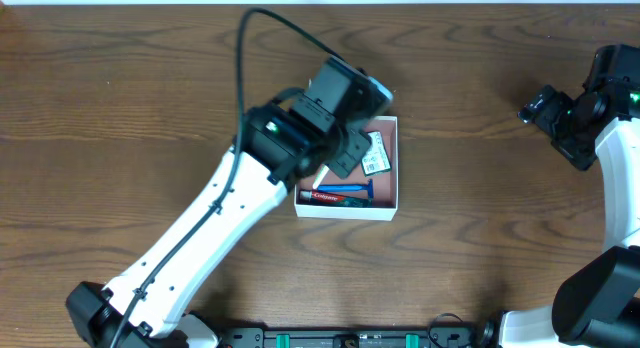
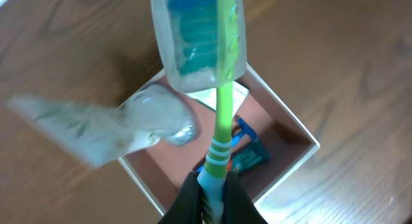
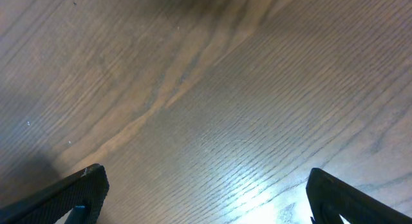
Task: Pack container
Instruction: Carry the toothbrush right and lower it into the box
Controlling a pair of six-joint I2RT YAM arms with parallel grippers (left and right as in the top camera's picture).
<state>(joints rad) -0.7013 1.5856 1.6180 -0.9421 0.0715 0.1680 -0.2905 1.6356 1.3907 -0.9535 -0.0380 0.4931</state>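
Observation:
The container (image 1: 346, 210) is a shallow white box with a pinkish-brown inside, at the table's middle. In it lie a red toothpaste tube (image 1: 322, 197), a blue item (image 1: 356, 190) and a green-and-white packet (image 1: 377, 153). My left gripper (image 2: 211, 185) hangs over the container (image 2: 269, 105), shut on the lower end of a green toothbrush (image 2: 223, 114). The brush head sits in a clear plastic pack (image 2: 198, 37) that sticks out past the box's far edge. My right gripper (image 3: 206, 185) is open over bare wood at the far right (image 1: 560, 116), holding nothing.
A crumpled clear plastic wrap (image 2: 96, 129) shows blurred at the left of the toothbrush, over the container's left rim. The left arm (image 1: 200, 238) slants across the table from the front left and hides the container's left part. Dark wooden table (image 1: 480, 238) all round.

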